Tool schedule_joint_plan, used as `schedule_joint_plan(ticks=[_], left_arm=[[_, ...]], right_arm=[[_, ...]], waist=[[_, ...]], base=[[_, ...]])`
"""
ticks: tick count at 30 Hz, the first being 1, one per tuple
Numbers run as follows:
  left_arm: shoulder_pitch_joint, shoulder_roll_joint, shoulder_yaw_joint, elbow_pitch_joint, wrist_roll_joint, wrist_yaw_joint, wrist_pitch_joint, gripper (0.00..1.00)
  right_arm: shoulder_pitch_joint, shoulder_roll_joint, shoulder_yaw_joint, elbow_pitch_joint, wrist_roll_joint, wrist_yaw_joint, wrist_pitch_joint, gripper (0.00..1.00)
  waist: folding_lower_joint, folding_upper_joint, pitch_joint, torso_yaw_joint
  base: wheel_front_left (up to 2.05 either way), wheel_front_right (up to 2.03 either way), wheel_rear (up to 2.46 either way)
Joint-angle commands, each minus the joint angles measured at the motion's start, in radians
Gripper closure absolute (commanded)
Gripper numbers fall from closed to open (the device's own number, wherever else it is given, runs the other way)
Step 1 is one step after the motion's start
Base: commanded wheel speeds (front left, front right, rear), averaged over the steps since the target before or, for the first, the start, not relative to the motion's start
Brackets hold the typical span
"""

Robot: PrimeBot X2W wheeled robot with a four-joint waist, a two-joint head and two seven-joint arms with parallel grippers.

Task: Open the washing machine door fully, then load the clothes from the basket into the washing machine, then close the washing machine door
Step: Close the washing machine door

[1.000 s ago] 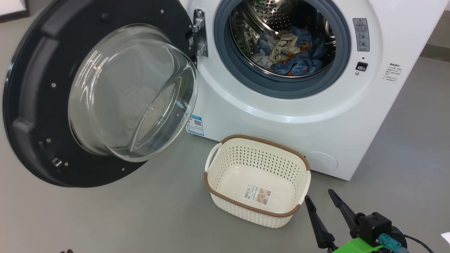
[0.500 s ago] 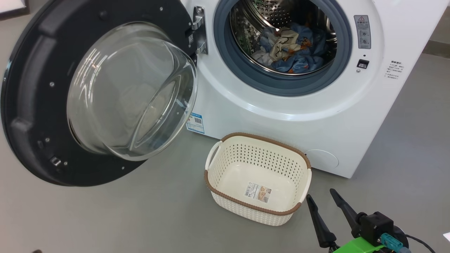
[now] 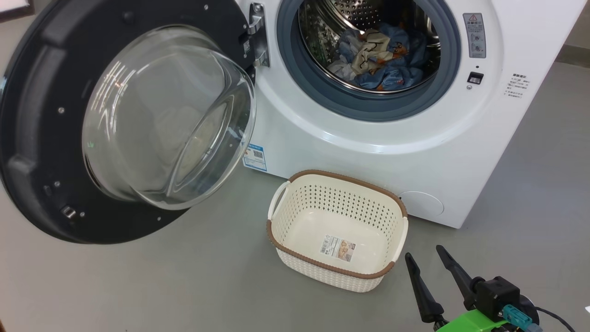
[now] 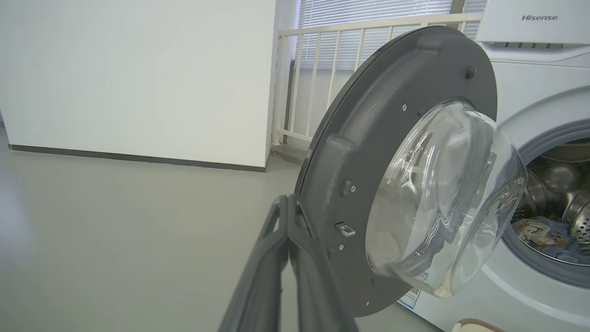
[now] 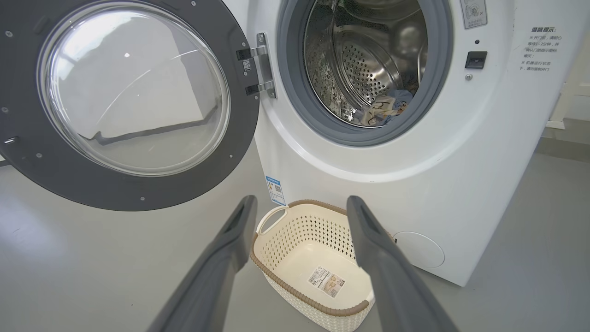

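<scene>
Since the clothes (image 3: 382, 60) lie bunched low in the drum (image 3: 355, 14) of the washing machine (image 3: 350, 147), at one o'clock in the head view, and the basket (image 3: 343, 176) sits bare on the floor (image 3: 184, 286) just before the machine at six o'clock, we judge that only the closing is left. The washing machine door (image 3: 152, 115) hangs wide open at ten o'clock, its bulging glass bowl turned toward us, carried on metal brackets (image 3: 257, 34) at twelve o'clock. We expect it to handle as a stiff, fairly heavy piece that swings about those brackets, so it wants a steady push rather than a grip. Its glossy ring is likely slippery, and the glass is the part we would spare from knocks. The best place to press, we think, is the dark ring at its free edge, far from the hinge, near the small latch (image 4: 345, 228). Our left pincer (image 4: 286, 203) has its fingers pressed together with nothing between them, tips close by that free edge at the door's nine o'clock side in the left wrist view; whether they touch it we cannot tell. Our right pincer (image 3: 423, 251) stands wide and empty at five o'clock, just beside the basket's near corner. The soft, light clothes do not seem to trail over the grey gasket (image 3: 368, 105), so nothing should catch.
</scene>
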Motion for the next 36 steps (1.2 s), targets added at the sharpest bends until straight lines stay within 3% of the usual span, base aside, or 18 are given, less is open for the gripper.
schedule_joint_plan(ticks=[1,9,12,26,36], left_arm=[[-0.075,0.035,0.053,0.0,-0.037,-0.014,-0.005,1.0],[-0.224,0.131,0.105,0.134,-0.21,-0.058,0.022,1.0],[-0.289,0.158,0.134,0.18,-0.322,-0.066,0.053,1.0],[-0.502,0.302,0.227,0.356,-0.818,-0.072,0.339,1.0],[-0.606,0.369,0.336,0.541,-1.08,-0.072,0.511,1.0]], right_arm=[[-0.034,-0.002,0.019,-0.026,-0.004,0.002,-0.005,0.0],[-0.038,-0.002,0.019,-0.029,-0.008,0.002,-0.005,0.0],[-0.042,-0.002,0.021,-0.029,-0.011,0.002,-0.005,0.0],[-0.072,-0.002,0.03,-0.026,-0.033,0.002,-0.005,0.0],[-0.102,-0.002,0.027,-0.029,-0.047,0.002,0.0,0.0]], waist=[[0.0,0.0,0.002,-0.001],[0.0,0.0,0.015,-0.02],[0.0,0.0,0.021,-0.029],[0.0,0.0,0.07,-0.073],[0.0,0.0,0.12,-0.129]], base=[[0.0,0.0,0.0],[0.0,0.0,0.0],[0.0,0.0,0.0],[0.0,0.0,0.0],[0.0,0.0,0.0]])
